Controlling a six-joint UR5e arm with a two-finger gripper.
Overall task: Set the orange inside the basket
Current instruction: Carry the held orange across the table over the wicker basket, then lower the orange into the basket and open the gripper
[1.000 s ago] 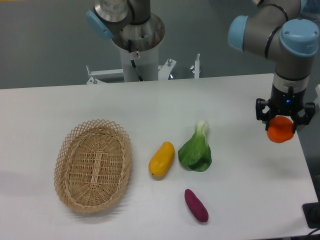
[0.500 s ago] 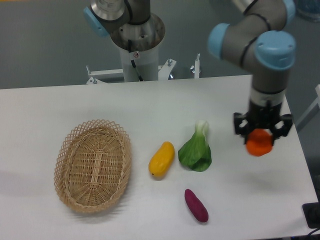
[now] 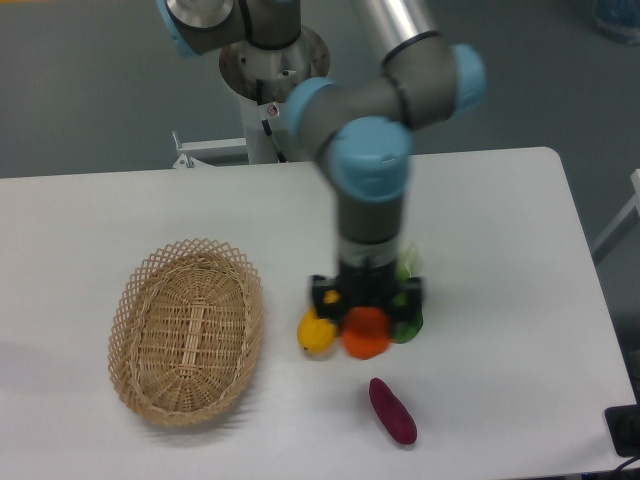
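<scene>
My gripper (image 3: 366,318) is shut on the orange (image 3: 366,335), a small round bright orange fruit, and holds it above the table near the middle, in front of the yellow fruit and the green leaf. The basket (image 3: 187,329), a shallow oval tan wicker one, sits on the table to the left, well apart from the gripper. It holds nothing.
A yellow mango-like fruit (image 3: 315,334) lies just left of the gripper, partly hidden by it. A green leafy vegetable (image 3: 408,322) is mostly hidden behind the arm. A purple sweet potato (image 3: 393,410) lies in front. The arm's base (image 3: 272,70) stands at the back.
The arm has swung left from the table's right edge to the middle, carrying the orange in the shut gripper. It now covers much of the leafy vegetable and the yellow fruit.
</scene>
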